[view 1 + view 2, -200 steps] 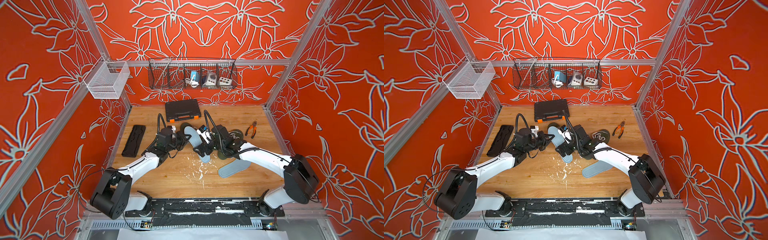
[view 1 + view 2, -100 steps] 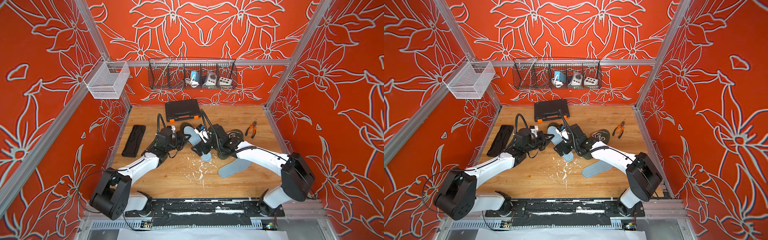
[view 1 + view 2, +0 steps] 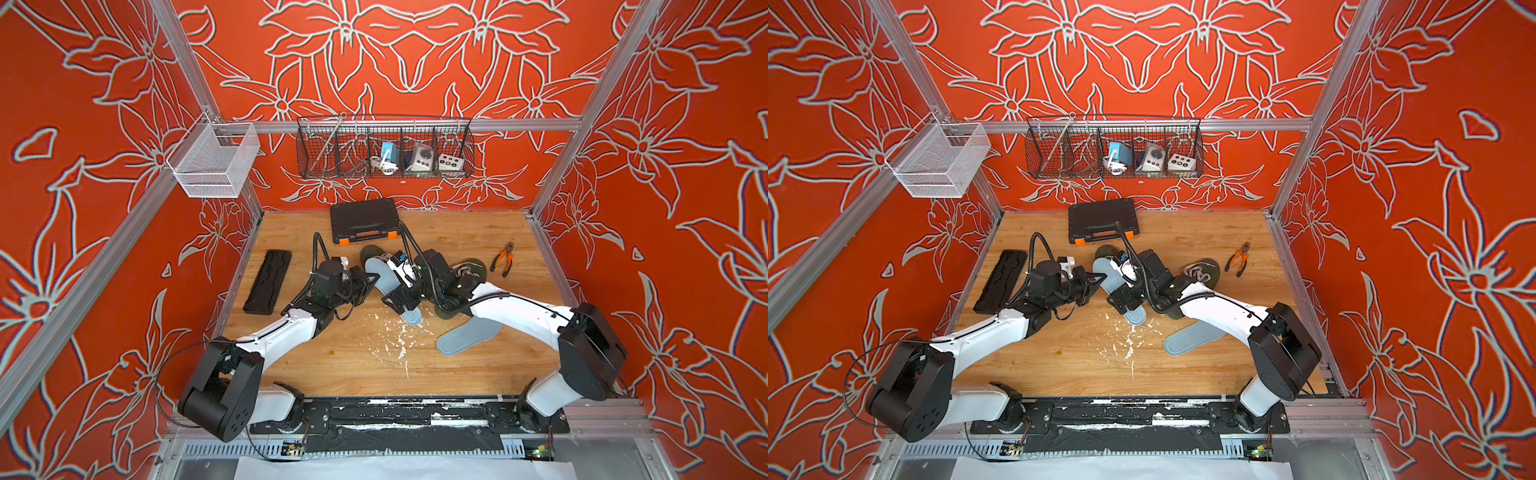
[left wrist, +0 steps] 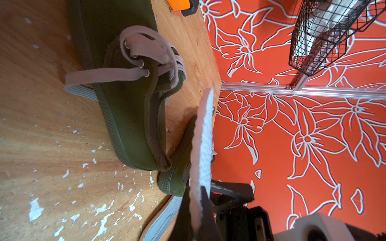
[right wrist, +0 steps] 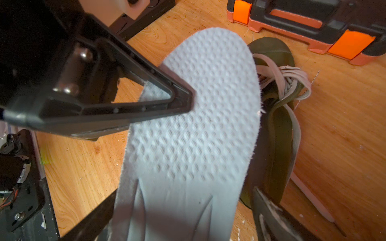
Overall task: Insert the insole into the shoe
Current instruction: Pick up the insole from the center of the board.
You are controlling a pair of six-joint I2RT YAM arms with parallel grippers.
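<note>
A light grey insole is held off the table, tilted on its side. My left gripper is shut on its long edge near the toe, and its black finger lies on the dimpled face. My right gripper is open and straddles the insole's narrower heel part, with a gap at one finger. The olive green shoe with pale laces lies on the table just behind and beneath the insole.
A second olive shoe lies to the right, and a second grey insole lies flat nearer the front. A black and orange case stands at the back, with pliers at the right and a black tray at the left.
My right gripper has shifted a little to the left along the insole, closer to the left gripper. The left arm and the insole have stayed where they were.
</note>
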